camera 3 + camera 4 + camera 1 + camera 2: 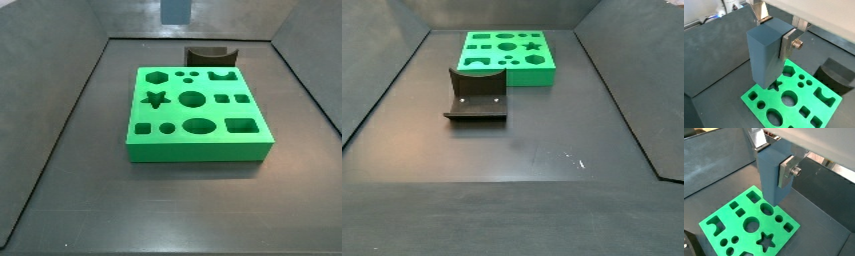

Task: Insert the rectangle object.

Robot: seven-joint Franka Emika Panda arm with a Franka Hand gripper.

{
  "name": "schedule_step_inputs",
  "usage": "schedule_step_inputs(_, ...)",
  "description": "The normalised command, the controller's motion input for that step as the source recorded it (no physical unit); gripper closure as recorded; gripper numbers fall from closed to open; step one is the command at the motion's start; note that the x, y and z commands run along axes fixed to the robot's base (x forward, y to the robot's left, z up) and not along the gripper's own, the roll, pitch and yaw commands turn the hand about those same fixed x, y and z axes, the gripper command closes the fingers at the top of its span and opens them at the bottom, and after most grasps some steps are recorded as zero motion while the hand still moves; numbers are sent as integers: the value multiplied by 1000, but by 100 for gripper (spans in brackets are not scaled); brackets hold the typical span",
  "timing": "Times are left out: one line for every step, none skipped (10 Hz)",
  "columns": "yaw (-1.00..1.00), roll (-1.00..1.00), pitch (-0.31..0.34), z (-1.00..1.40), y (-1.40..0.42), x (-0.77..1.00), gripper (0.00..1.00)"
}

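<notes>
The rectangle object (765, 55), a slim blue-grey bar, hangs upright between my gripper's (775, 34) silver fingers (786, 44); it also shows in a wrist view (769, 173). The gripper (773, 160) is shut on its upper part and holds it in the air above the green block with shaped holes (801, 105) (744, 223). The bar's lower end hangs clear of the block, over its edge. In a side view only the bar's lower end (175, 10) shows, high over the far side of the green block (201, 105). The gripper is out of view in both side views.
The dark fixture (476, 95) (210, 52) stands on the floor next to the green block (509, 55); it also shows in a wrist view (836, 75). Dark grey walls (80, 80) enclose the floor on the sides.
</notes>
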Motion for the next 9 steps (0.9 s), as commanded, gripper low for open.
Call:
schedule_step_inputs(-777, 4, -21, -280, -43, 363, 100)
schedule_step_inputs(-609, 21, -33, -314, -80, 557, 100)
schedule_step_inputs(-503, 36, -27, -343, -106, 680, 100)
schedule_step_inputs(-474, 20, -27, -309, -103, 703, 100)
schedule_step_inputs(-494, 0, -10, -191, -74, 683, 100)
schedule_step_inputs(-511, 0, -7, -200, -74, 657, 100)
schedule_step_inputs(-529, 0, 0, -189, -71, 643, 100)
schedule_step_inputs(-560, 0, 0, -160, -57, 603, 100)
schedule_step_inputs(-643, 0, 0, -106, -31, 511, 100)
